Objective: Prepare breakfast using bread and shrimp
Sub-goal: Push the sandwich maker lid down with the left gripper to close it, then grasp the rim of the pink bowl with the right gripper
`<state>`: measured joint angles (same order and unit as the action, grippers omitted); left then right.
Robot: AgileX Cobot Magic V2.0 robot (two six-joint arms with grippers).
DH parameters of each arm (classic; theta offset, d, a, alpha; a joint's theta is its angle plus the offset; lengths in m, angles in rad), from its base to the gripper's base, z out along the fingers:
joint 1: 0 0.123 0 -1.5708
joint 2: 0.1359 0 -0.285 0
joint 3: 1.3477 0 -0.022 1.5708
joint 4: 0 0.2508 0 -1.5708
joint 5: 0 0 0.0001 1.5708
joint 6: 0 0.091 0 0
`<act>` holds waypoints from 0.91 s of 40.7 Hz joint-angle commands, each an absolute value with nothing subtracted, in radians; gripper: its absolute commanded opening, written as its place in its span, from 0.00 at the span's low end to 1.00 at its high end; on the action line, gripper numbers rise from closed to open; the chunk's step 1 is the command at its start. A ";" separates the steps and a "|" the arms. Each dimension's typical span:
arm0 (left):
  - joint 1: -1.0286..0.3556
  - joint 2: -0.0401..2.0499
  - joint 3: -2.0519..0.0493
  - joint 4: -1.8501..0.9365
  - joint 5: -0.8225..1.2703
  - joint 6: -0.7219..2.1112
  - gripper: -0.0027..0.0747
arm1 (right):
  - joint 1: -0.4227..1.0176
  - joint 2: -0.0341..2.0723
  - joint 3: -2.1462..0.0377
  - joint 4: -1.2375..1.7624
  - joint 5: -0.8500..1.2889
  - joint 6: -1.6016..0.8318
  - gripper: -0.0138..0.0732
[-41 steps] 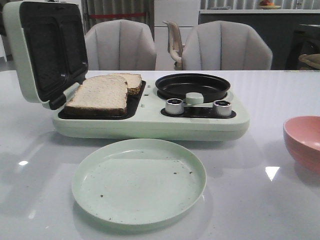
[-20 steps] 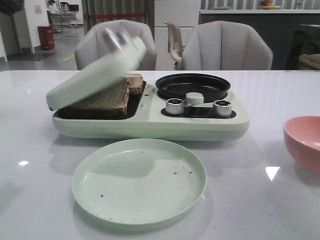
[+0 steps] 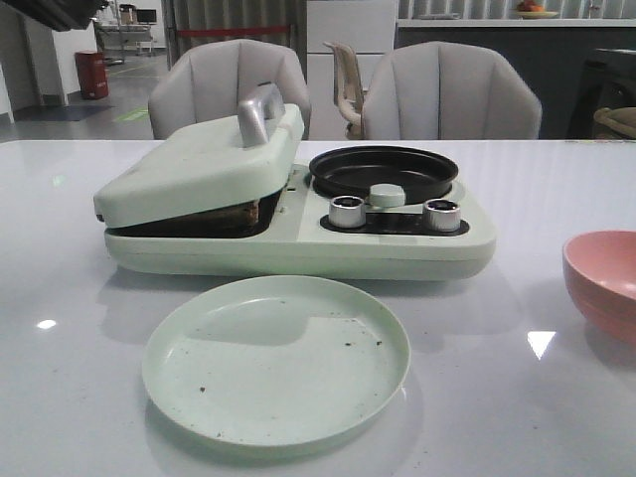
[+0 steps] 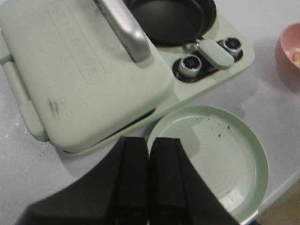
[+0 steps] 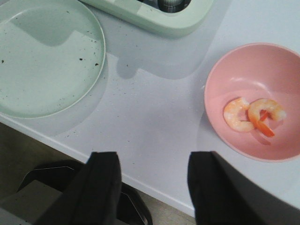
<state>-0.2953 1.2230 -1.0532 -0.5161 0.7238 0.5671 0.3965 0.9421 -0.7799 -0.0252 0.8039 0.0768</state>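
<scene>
The pale green sandwich maker (image 3: 298, 238) has its lid (image 3: 199, 164) down over the bread. Only a brown sliver of bread (image 3: 249, 211) shows in the gap under the lid. The lid and its silver handle (image 4: 124, 30) also show in the left wrist view. My left gripper (image 4: 149, 140) is shut and empty, above the table just in front of the maker and beside the green plate (image 4: 211, 154). Two curled orange-pink shrimp (image 5: 239, 115) lie in the pink bowl (image 5: 253, 70). My right gripper (image 5: 154, 157) is open and empty over the table's front edge, near the bowl.
The green plate (image 3: 276, 358) lies in front of the maker with dark crumbs on it. A black round pan (image 3: 383, 169) and two silver knobs (image 3: 347, 211) sit on the maker's right half. The pink bowl (image 3: 601, 278) is at the right edge. Chairs stand behind the table.
The sandwich maker's lid has swung from fully open down onto the bread, which is now almost hidden.
</scene>
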 commanded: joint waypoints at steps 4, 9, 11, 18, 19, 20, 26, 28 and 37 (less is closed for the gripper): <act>-0.402 1.084 -1.015 -0.184 0.679 0.254 0.17 | 0.390 0.932 -0.807 -0.033 0.756 0.079 0.67; -0.440 0.975 -0.950 -0.031 0.711 0.091 0.17 | 0.390 0.932 -0.807 -0.032 0.756 0.079 0.67; -0.440 0.926 -0.920 -0.036 0.711 0.089 0.17 | 0.390 0.932 -0.807 -0.032 0.756 0.079 0.67; -0.440 0.770 -0.825 -0.054 0.725 0.089 0.17 | 0.390 0.932 -0.807 -0.032 0.747 0.079 0.67; -0.440 0.754 -0.811 -0.054 0.725 0.089 0.17 | 0.390 0.932 -0.807 -0.032 0.745 0.079 0.67; -0.440 0.734 -0.802 -0.054 0.725 0.089 0.17 | 0.390 0.932 -0.807 -0.032 0.743 0.079 0.67; -0.440 0.677 -0.760 -0.052 0.725 0.089 0.17 | 0.390 0.932 -0.807 -0.032 0.737 0.079 0.67; -0.440 0.676 -0.754 -0.050 0.725 0.087 0.17 | 0.390 0.932 -0.807 -0.032 0.737 0.079 0.67; -0.440 0.676 -0.737 -0.018 0.722 0.021 0.17 | 0.389 0.933 -0.807 -0.068 0.748 0.080 0.67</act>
